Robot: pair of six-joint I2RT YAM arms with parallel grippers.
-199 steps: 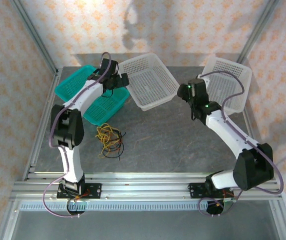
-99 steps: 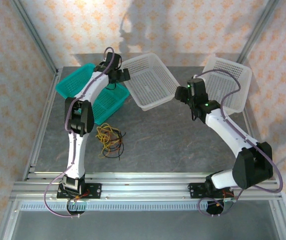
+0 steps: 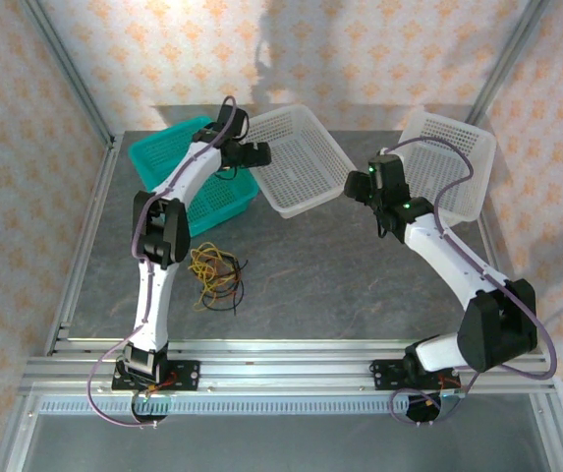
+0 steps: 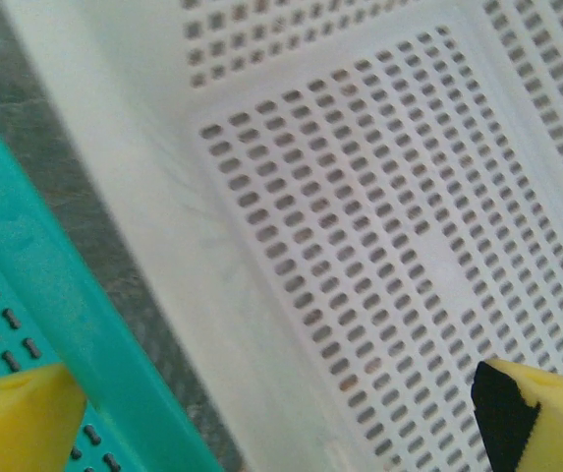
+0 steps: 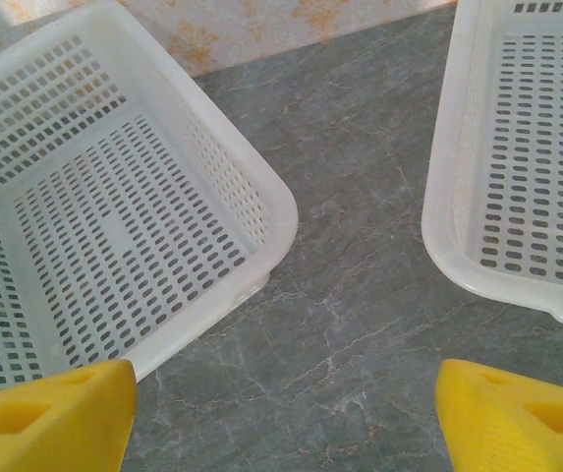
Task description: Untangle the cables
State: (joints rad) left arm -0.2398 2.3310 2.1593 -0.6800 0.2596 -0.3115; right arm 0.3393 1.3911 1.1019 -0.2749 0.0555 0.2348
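A grey, stone-patterned table stands inside walls papered in an orange floral print. The cables lie on it at the near-left in one tangled heap: yellow loops on top, orange-red strands mixed through them, and black wire trailing along the near and right edges. The heap sits just beside the left arm and touches no basket and no gripper.

Behind the heap is the teal basket. To its right the middle white basket sits tilted, and the right white basket stands well apart at the far right.

The left gripper hangs over the meeting edges of the teal and middle white baskets. Its yellow pads are spread fully wide with those edges between them. The right gripper hovers over bare table between the two white baskets, its jaws also wide apart and empty.
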